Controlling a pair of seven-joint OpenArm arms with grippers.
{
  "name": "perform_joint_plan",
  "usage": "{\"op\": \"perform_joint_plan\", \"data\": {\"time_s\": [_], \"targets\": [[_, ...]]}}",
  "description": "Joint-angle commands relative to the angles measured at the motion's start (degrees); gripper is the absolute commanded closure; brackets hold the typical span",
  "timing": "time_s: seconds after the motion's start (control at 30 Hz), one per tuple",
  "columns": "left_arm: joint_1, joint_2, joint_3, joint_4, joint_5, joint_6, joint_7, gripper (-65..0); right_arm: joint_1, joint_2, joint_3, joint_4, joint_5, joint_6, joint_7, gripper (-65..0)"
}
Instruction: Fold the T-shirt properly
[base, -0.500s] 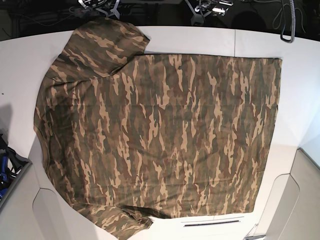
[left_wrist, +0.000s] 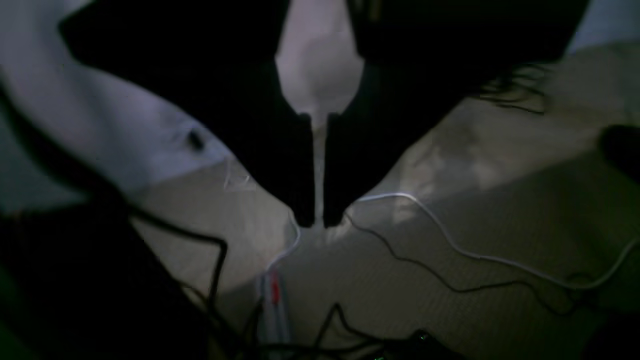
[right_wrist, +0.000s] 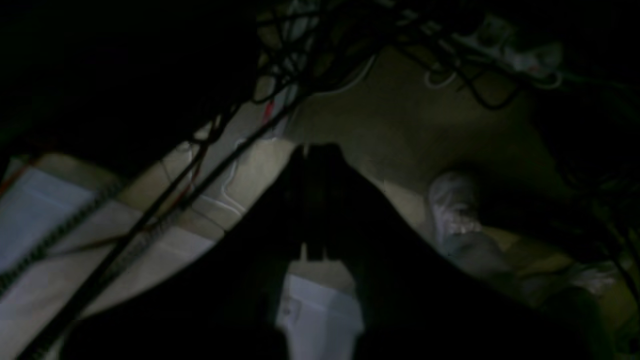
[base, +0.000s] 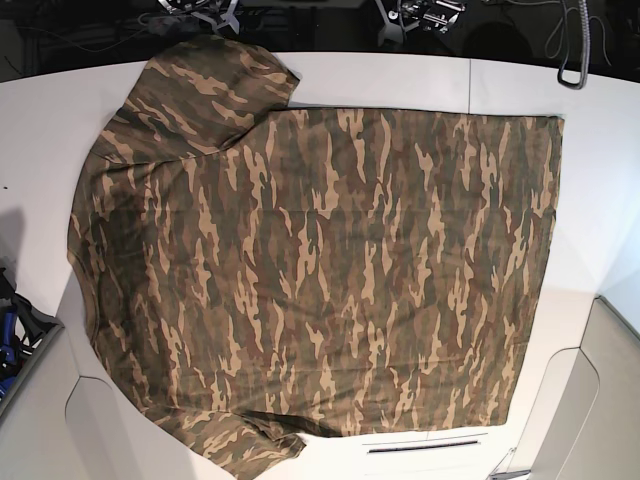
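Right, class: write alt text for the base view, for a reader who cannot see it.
A camouflage T-shirt lies spread flat across a white table, one sleeve at upper left, the other at the bottom edge, hem to the right. No arm or claw reaches over it.

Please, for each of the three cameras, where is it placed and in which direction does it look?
Base: sits overhead, looks down at the T-shirt spread flat on the white table; arm parts show at the top edge.
Left wrist: sits on the left arm, looks past the shut left end effector at the floor and cables.
Right wrist: sits on the right arm, looks past the shut right end effector at dim floor.
Shared: both wrist views show floor and cables, no shirt.
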Motion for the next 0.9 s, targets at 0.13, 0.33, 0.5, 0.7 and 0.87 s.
{"op": "perform_joint_plan", "data": {"time_s": [0.13,0.33,0.5,0.7,0.87], "targets": [[5.0,-2.3,0.0,7.1,-1.8,-4.4,1.4,-4.4,-3.6,2.5,-0.1,3.9,0.5,0.6,0.0,0.0],[14.5,-6.7,0.0,20.8,-6.4,-4.4,3.9,-4.4,-11.5,8.8,-0.1,14.6,8.1,6.9,0.0,0.0],[22.6,-9.2,-2.5,32.7,-9.1,-4.4,5.5,-4.5,-18.6,14.8,-0.1,24.4,16.6,16.3,0.0,0.0],[31.3,-9.5,-12.6,47.1,-9.7,-5.9,8.8,-4.6,-28.2,20.2,0.3,38.2,24.1,16.5,-0.9,0.0],[37.6,-9.5,-23.2,59.5,-15.8,-10.8,13.6,-6.5,-35.5,21.7,3.3,52.2,31.0,16.7,-7.9,0.0]]}}
